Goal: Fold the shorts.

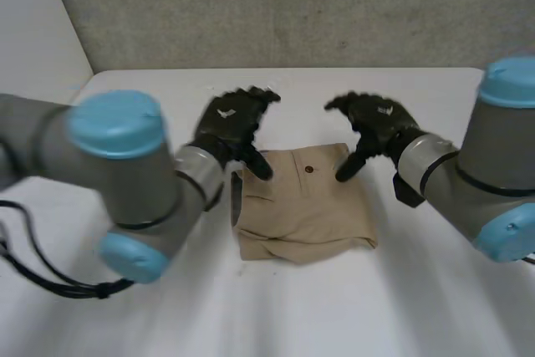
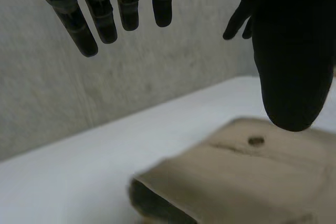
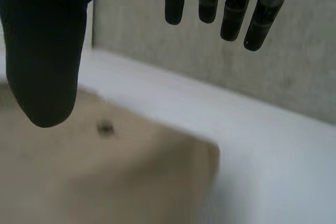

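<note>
The tan shorts [image 1: 303,204] lie folded into a compact bundle in the middle of the white table [image 1: 251,307], a dark button on their far part. My left hand [image 1: 234,123] hovers open above the bundle's far left corner, holding nothing. My right hand [image 1: 376,127] hovers open above the far right corner, also empty. Under the left hand's thumb [image 2: 291,61], the left wrist view has the shorts [image 2: 247,182] with their button and an open fold at the near end. Below the right hand's thumb, the right wrist view has the shorts [image 3: 94,177] and their button.
A grey wall [image 1: 292,6] rises behind the table's far edge. Bare tabletop lies on all sides of the bundle. My two arms [image 1: 109,173] come in at both sides of the near table.
</note>
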Action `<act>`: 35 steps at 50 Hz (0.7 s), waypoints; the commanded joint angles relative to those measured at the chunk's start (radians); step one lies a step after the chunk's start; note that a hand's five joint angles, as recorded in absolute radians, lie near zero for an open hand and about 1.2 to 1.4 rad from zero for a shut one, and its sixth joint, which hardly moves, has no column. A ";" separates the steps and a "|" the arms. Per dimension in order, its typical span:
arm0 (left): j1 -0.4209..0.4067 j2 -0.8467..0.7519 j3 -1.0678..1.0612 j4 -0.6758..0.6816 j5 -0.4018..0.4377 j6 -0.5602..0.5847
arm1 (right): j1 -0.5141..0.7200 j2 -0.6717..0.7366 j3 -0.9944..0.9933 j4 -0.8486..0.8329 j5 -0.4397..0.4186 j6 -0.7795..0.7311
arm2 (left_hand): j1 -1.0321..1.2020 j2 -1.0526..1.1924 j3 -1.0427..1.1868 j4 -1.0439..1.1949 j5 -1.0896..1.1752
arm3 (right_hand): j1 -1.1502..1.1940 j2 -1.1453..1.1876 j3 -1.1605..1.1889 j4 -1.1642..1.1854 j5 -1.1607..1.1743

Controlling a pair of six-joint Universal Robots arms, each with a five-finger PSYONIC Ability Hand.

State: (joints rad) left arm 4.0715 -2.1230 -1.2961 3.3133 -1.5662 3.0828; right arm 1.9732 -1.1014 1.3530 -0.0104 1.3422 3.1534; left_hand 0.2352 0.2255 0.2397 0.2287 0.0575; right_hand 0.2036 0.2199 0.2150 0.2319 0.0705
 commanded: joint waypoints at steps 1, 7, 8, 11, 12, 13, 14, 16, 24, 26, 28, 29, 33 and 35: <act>-0.034 -0.212 0.138 -0.090 -0.106 0.026 | 0.007 0.156 -0.045 0.040 0.064 -0.154 | 0.002 0.011 -0.003 0.008 0.005 | -0.029 -0.045 -0.040 -0.057 -0.070; -0.037 -0.239 0.089 -0.144 -0.137 0.109 | 0.009 0.183 -0.022 0.041 0.101 -0.213 | -0.001 0.009 -0.006 0.005 0.002 | -0.029 -0.045 -0.040 -0.057 -0.070; -0.036 -0.238 0.077 -0.144 -0.141 0.119 | 0.009 0.183 -0.017 0.041 0.101 -0.232 | -0.001 0.009 -0.006 0.005 0.002 | -0.029 -0.045 -0.040 -0.057 -0.070; -0.036 -0.232 0.034 -0.144 -0.152 0.135 | 0.007 0.186 0.003 0.038 0.103 -0.308 | -0.004 0.006 -0.009 0.002 -0.001 | -0.029 -0.045 -0.040 -0.057 -0.070; -0.036 -0.232 0.026 -0.146 -0.153 0.137 | 0.007 0.187 0.009 0.038 0.103 -0.340 | -0.004 0.006 -0.009 0.002 -0.001 | -0.029 -0.045 -0.040 -0.057 -0.070; -0.039 -0.229 0.011 -0.146 -0.156 0.139 | 0.006 0.189 0.014 0.040 0.100 -0.354 | -0.004 0.006 -0.009 0.002 -0.001 | -0.029 -0.045 -0.040 -0.057 -0.070; -0.039 -0.227 0.005 -0.147 -0.160 0.140 | 0.006 0.190 0.017 0.040 0.098 -0.363 | -0.004 0.006 -0.009 0.002 -0.001 | -0.029 -0.045 -0.040 -0.057 -0.070; -0.040 -0.222 -0.006 -0.146 -0.163 0.140 | 0.006 0.190 0.026 0.040 0.103 -0.381 | -0.004 0.006 -0.009 0.002 -0.001 | -0.029 -0.045 -0.040 -0.057 -0.070; -0.037 -0.163 -0.014 -0.141 -0.181 0.140 | 0.006 0.176 0.038 0.041 0.095 -0.392 | -0.004 0.006 -0.009 0.002 -0.001 | -0.029 -0.045 -0.040 -0.057 -0.070; -0.037 -0.150 -0.015 -0.146 -0.183 0.140 | 0.006 0.157 0.038 0.040 0.100 -0.391 | -0.010 0.000 -0.014 -0.003 -0.007 | -0.029 -0.045 -0.040 -0.057 -0.070; -0.039 -0.137 -0.019 -0.149 -0.183 0.140 | 0.003 0.112 0.043 0.036 0.095 -0.385 | -0.013 -0.003 -0.017 -0.006 -0.010 | -0.029 -0.045 -0.040 -0.057 -0.070; -0.040 -0.114 -0.025 -0.152 -0.183 0.140 | 0.003 0.092 0.044 0.032 0.095 -0.378 | -0.016 -0.006 -0.020 -0.009 -0.013 | -0.029 -0.045 -0.040 -0.057 -0.070; -0.034 -0.002 -0.042 -0.153 -0.181 0.137 | 0.001 -0.011 0.054 0.014 0.104 -0.372 | -0.016 -0.006 -0.020 -0.009 -0.013 | -0.029 -0.045 -0.040 -0.057 -0.070; -0.029 0.059 -0.049 -0.153 -0.181 0.135 | -0.002 -0.063 0.055 -0.011 0.123 -0.353 | -0.016 -0.006 -0.020 -0.009 -0.013 | -0.029 -0.045 -0.040 -0.057 -0.070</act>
State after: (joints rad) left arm 4.0343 -2.2240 -1.3215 3.1643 -1.7492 3.2223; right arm 1.9756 -1.0110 1.3983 0.0214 1.4402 2.7699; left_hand 0.2013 0.2088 0.2397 0.2287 0.0573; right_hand 0.1370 0.2199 0.2150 0.2319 0.0654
